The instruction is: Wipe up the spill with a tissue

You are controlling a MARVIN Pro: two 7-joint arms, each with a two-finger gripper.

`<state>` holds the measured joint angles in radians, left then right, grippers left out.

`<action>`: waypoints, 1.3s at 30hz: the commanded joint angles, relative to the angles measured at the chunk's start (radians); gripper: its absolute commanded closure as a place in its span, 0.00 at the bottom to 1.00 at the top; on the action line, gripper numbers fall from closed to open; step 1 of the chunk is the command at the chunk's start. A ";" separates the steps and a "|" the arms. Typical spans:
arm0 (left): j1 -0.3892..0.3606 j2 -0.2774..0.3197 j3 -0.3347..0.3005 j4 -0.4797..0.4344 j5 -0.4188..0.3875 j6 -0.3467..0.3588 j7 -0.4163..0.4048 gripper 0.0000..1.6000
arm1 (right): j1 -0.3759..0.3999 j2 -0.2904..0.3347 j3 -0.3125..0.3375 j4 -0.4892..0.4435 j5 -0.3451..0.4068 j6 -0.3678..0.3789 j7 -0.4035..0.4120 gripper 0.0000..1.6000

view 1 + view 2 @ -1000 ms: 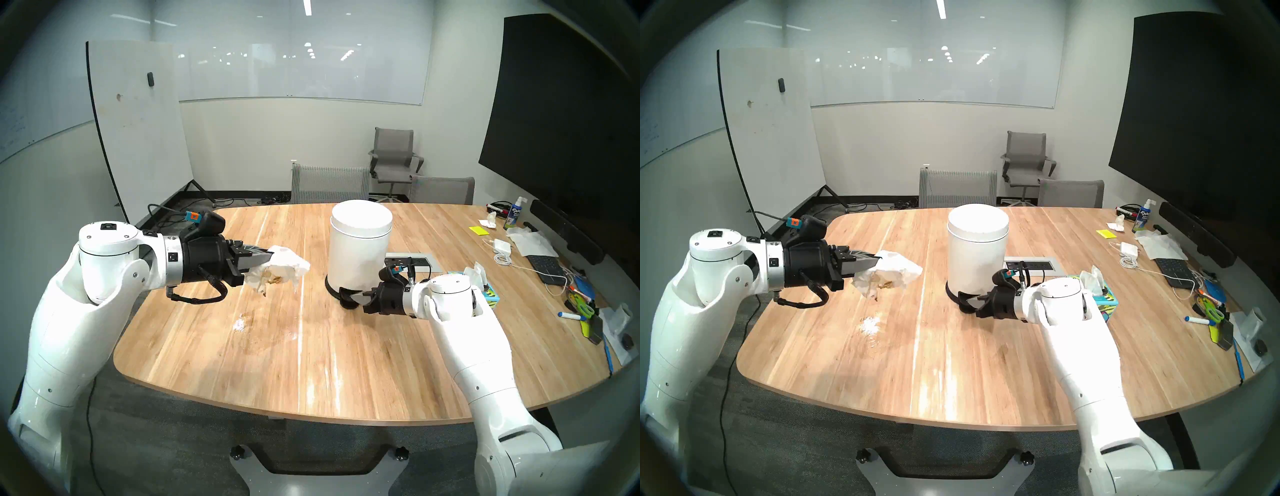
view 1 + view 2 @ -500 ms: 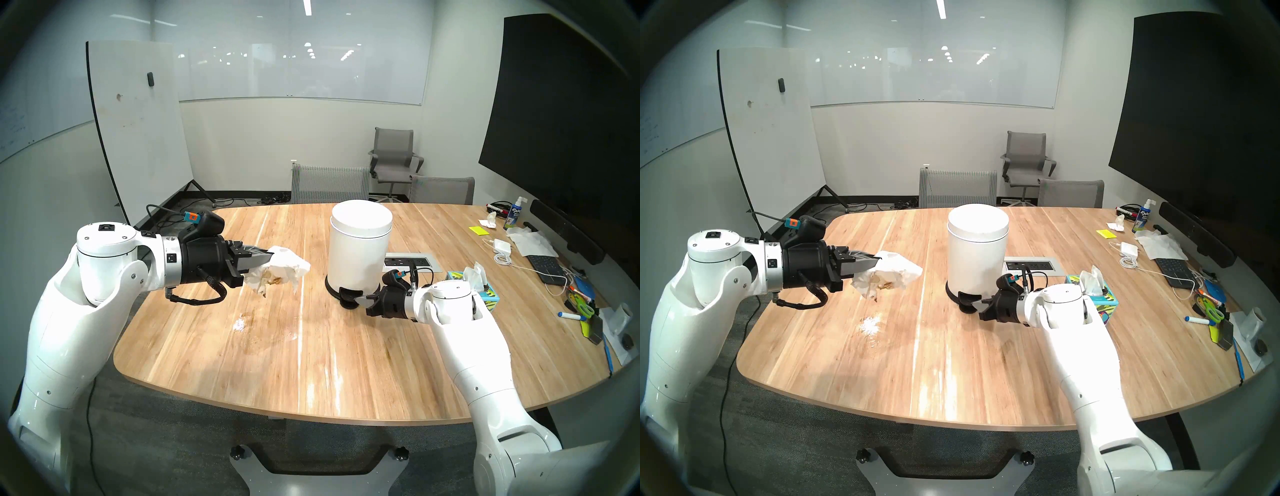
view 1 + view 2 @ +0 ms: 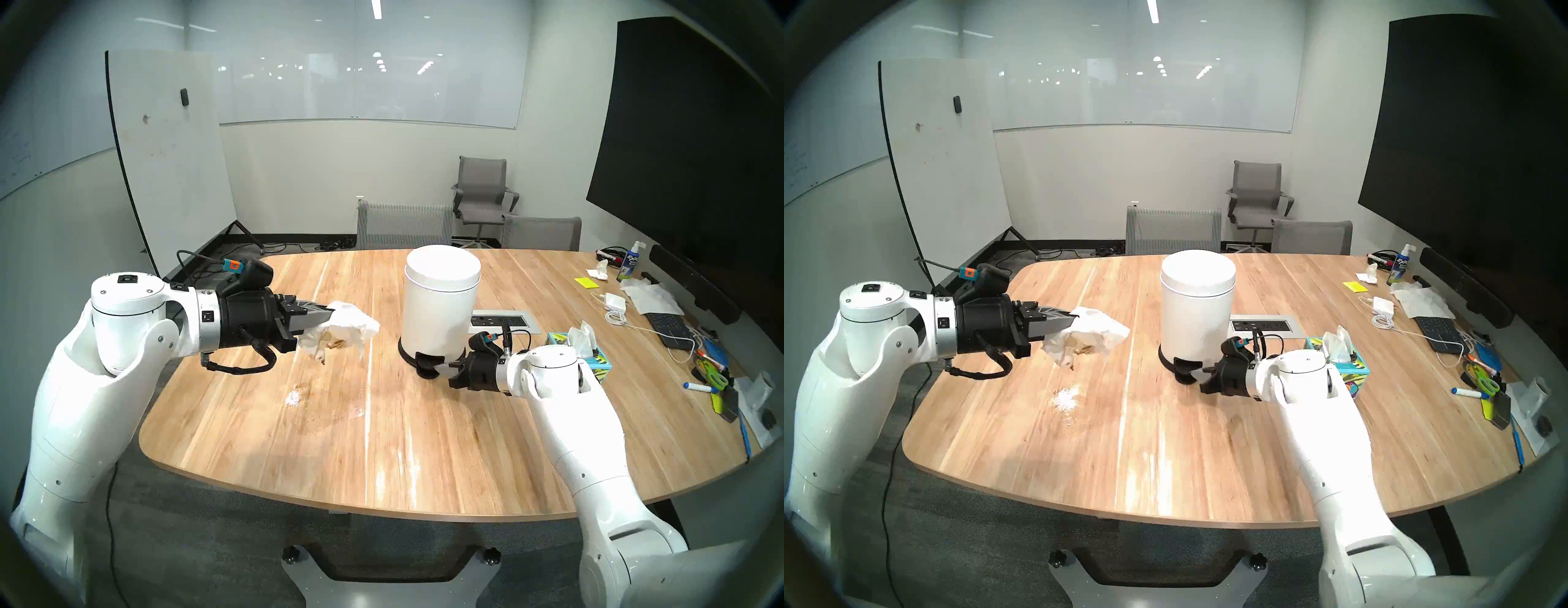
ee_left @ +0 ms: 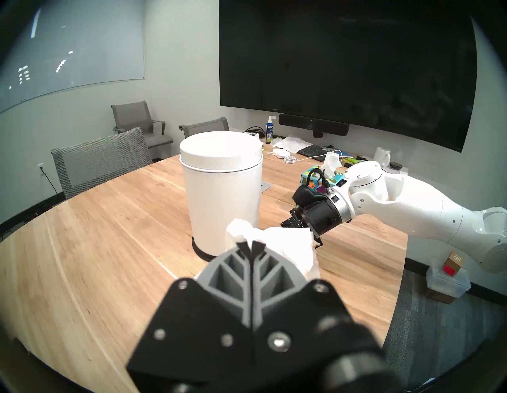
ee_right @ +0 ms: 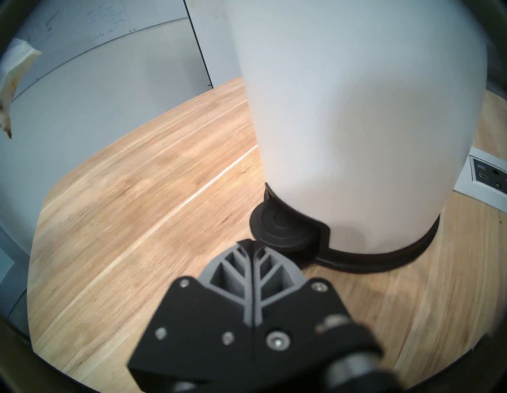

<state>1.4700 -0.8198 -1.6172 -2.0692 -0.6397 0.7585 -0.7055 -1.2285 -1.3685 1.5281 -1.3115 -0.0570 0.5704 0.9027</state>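
Smear of spill [image 3: 297,397] lies near on the table [image 3: 424,467], below the left gripper [image 3: 329,325], which pinches one stained tissue [image 3: 350,333] in the air. Farther right, the right gripper [image 5: 251,248], fingers pressed together and empty, touches the pedal [image 5: 279,227] of one closed bin [image 3: 441,305].

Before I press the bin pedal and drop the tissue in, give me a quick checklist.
1. Left gripper shut on the stained tissue: ok.
2. Right gripper shut, tips at the pedal: ok; contact cannot tell.
3. Pedal bin lid raised: not ok, shut.
4. Tissue above the bin's mouth: not ok, off to its left.
5. Spill gone: not ok, whitish flecks and a faint smear remain.
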 commanded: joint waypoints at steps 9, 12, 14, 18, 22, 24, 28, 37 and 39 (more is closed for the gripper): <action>-0.012 0.001 -0.011 -0.013 -0.007 0.004 -0.002 1.00 | 0.074 -0.024 -0.012 0.063 -0.004 -0.037 -0.005 1.00; -0.012 0.001 -0.011 -0.012 -0.007 0.004 -0.001 1.00 | 0.081 -0.027 -0.013 0.077 -0.003 -0.044 -0.006 1.00; -0.012 0.001 -0.011 -0.011 -0.007 0.004 -0.001 1.00 | 0.085 -0.028 -0.014 0.084 -0.002 -0.049 -0.007 1.00; -0.012 0.001 -0.010 -0.008 -0.006 0.002 -0.001 1.00 | 0.090 -0.030 -0.015 0.090 -0.002 -0.055 -0.009 1.00; -0.011 0.000 -0.009 -0.007 -0.005 0.001 -0.001 1.00 | 0.092 -0.030 -0.014 0.091 0.000 -0.057 -0.012 1.00; -0.011 0.000 -0.009 -0.006 -0.005 0.001 -0.001 1.00 | 0.092 -0.030 -0.014 0.090 0.000 -0.057 -0.013 1.00; -0.010 -0.001 -0.008 -0.006 -0.005 0.000 -0.001 1.00 | 0.093 -0.029 -0.014 0.091 0.001 -0.056 -0.012 1.00; -0.009 -0.002 -0.009 -0.005 -0.005 -0.001 -0.001 1.00 | 0.105 -0.035 -0.020 0.115 -0.003 -0.063 -0.014 1.00; -0.010 -0.002 -0.009 -0.002 -0.006 -0.001 -0.002 1.00 | 0.116 -0.038 -0.023 0.130 -0.004 -0.067 -0.017 1.00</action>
<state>1.4670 -0.8225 -1.6178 -2.0676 -0.6428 0.7609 -0.7052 -1.1529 -1.3966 1.5102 -1.1925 -0.0614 0.5148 0.8866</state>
